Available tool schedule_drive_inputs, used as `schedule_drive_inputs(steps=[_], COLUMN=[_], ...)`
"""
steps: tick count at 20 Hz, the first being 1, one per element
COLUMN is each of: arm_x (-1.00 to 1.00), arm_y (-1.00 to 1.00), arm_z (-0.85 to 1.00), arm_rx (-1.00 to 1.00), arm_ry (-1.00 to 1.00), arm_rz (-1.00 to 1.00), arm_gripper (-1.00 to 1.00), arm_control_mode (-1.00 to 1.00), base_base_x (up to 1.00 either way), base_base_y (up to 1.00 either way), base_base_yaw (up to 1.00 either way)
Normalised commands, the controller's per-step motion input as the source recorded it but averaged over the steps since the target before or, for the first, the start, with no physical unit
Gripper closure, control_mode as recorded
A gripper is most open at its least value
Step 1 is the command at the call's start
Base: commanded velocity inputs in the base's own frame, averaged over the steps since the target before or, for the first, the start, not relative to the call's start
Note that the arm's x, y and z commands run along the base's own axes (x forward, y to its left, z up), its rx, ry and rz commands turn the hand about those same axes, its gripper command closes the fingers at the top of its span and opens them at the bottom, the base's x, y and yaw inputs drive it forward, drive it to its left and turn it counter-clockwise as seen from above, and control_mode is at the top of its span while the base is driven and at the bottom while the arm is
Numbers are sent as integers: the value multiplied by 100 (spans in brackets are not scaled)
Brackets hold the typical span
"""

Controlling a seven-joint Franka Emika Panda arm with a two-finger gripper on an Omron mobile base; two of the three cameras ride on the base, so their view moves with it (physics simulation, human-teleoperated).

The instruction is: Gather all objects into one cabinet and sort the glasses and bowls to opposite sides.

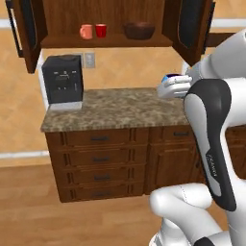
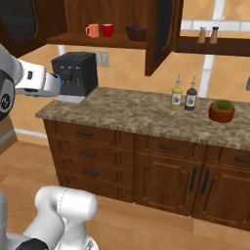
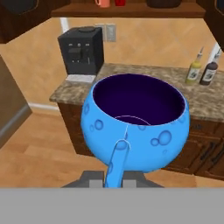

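Counter (image 3: pixel 205 103): coffee machine (image 3: pixel 82 50), bottles (image 3: pixel 202 70).

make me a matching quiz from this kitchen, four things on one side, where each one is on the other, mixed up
Things:
1. blue cup
2. brown bowl
3. coffee machine
4. potted plant

Places:
A. left end of the counter
B. right part of the cabinet shelf
C. held up close in front of the hand camera
D. counter, right of the two bottles

Pairs: 1-C, 2-B, 3-A, 4-D
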Motion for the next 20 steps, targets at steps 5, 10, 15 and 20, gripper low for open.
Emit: schedule_drive_inputs(steps=[5, 10, 15, 20], arm_x=[0, 0, 0, 0], arm_y=[0, 0, 0, 0], arm_z=[0, 0, 0, 0], arm_rx=[0, 0, 0, 0], arm_ry=[0, 0, 0, 0], arm_rz=[0, 0, 0, 0], arm_gripper=[100, 100, 100, 100], arm_control_mode=[100, 100, 100, 100], base_base_x=[100, 100, 100, 96], base_base_y=[-10, 43, 65, 87], base_base_yaw=[0, -1, -2, 0])
